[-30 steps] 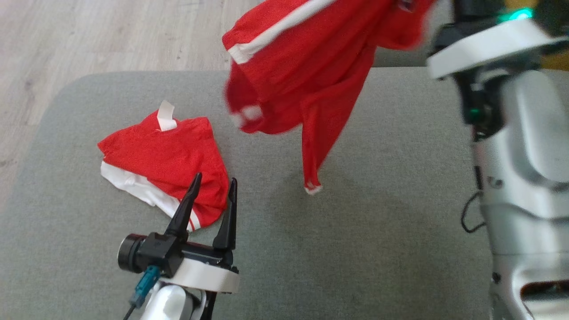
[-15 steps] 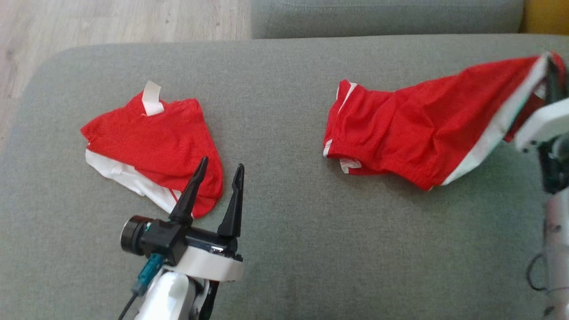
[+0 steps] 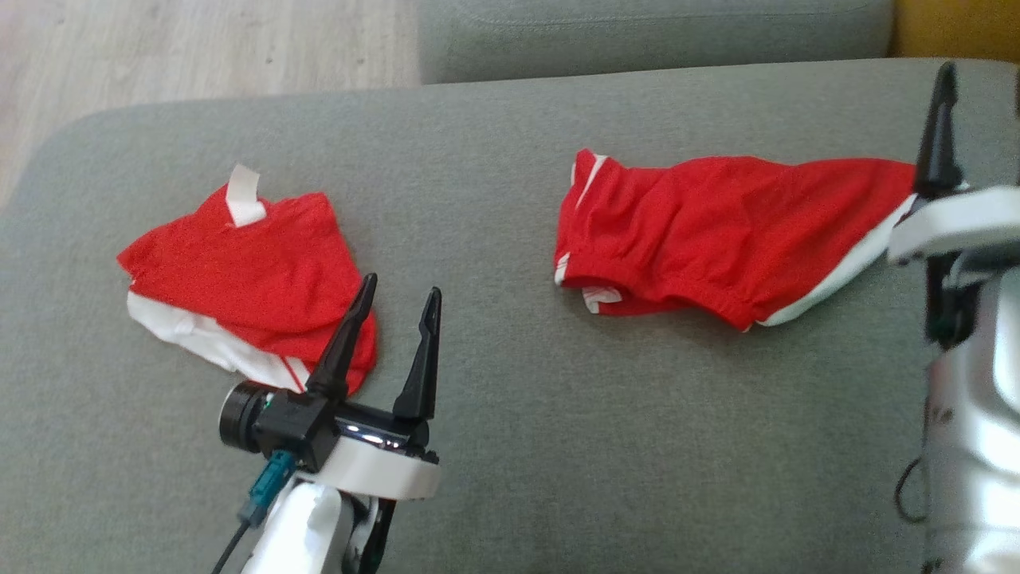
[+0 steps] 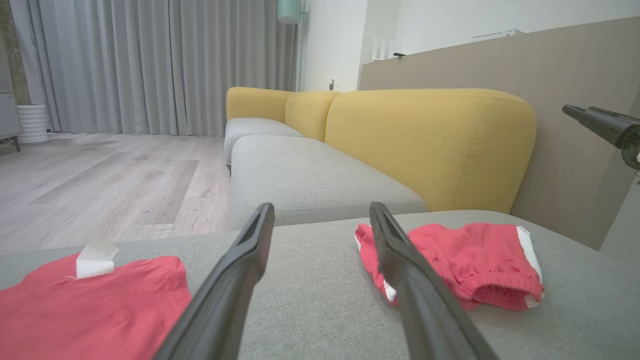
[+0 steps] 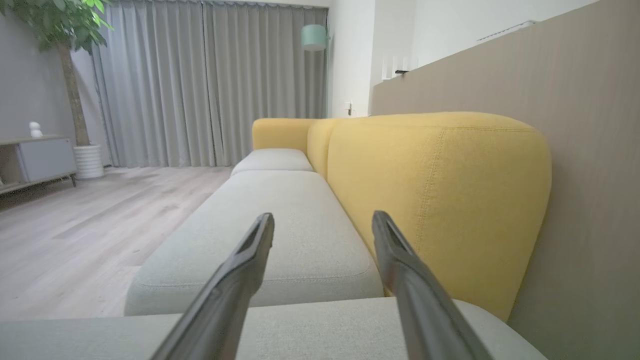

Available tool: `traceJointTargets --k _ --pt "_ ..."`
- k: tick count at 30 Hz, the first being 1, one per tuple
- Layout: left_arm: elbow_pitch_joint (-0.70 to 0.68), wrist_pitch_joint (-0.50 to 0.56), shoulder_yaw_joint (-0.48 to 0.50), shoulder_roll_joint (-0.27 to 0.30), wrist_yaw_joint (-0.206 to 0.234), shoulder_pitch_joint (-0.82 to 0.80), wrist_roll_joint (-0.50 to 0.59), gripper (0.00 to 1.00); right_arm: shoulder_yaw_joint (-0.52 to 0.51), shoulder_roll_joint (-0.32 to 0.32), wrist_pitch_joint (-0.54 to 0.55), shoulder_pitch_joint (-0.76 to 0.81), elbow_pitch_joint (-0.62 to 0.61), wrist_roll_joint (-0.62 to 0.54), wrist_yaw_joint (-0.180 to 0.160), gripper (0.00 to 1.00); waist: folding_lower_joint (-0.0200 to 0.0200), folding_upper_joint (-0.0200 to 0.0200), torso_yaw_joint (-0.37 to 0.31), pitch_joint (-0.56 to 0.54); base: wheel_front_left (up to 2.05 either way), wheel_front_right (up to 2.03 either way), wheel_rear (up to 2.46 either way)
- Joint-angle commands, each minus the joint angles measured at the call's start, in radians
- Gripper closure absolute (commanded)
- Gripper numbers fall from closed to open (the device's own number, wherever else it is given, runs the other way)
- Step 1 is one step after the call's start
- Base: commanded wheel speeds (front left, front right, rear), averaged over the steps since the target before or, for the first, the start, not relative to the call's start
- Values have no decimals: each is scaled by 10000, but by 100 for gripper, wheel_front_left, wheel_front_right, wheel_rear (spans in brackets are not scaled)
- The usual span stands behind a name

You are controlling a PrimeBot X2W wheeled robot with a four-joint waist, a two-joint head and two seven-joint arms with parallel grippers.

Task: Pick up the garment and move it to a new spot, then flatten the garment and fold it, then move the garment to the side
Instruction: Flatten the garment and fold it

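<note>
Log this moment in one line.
left end effector: open, empty | right end effector: open, empty | right garment: crumpled on cushion

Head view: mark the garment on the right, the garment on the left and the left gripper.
Right garment [image 3: 717,231], head view, middle of its red cloth.
Left garment [image 3: 239,267], head view, middle of its red top layer.
Left gripper [image 3: 402,285], head view, midway between its fingertips.
</note>
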Motion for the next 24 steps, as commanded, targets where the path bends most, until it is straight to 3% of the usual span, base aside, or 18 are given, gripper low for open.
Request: traceJointTargets --k 1,12,17,24 --pt "-370 -78 340 -5 -18 -399 64 0 331 154 -182 116 -561 232 -7 0 0 0 -146 -112 0 0 0" --pt "-404 -78 337 -28 -45 -331 115 0 2134 368 -633 3927 -2472 2847 -7 0 0 0 -796 -210 0 0 0" --pt "-379 -78 296 -36 -82 -321 150 0 2553 369 -725 4721 -2711 3140 -7 0 0 0 -875 -110 0 0 0" --pt "-323 -78 245 -45 -147 -364 160 0 2818 370 -759 4683 -2736 3044 -7 0 0 0 -704 -31 0 0 0"
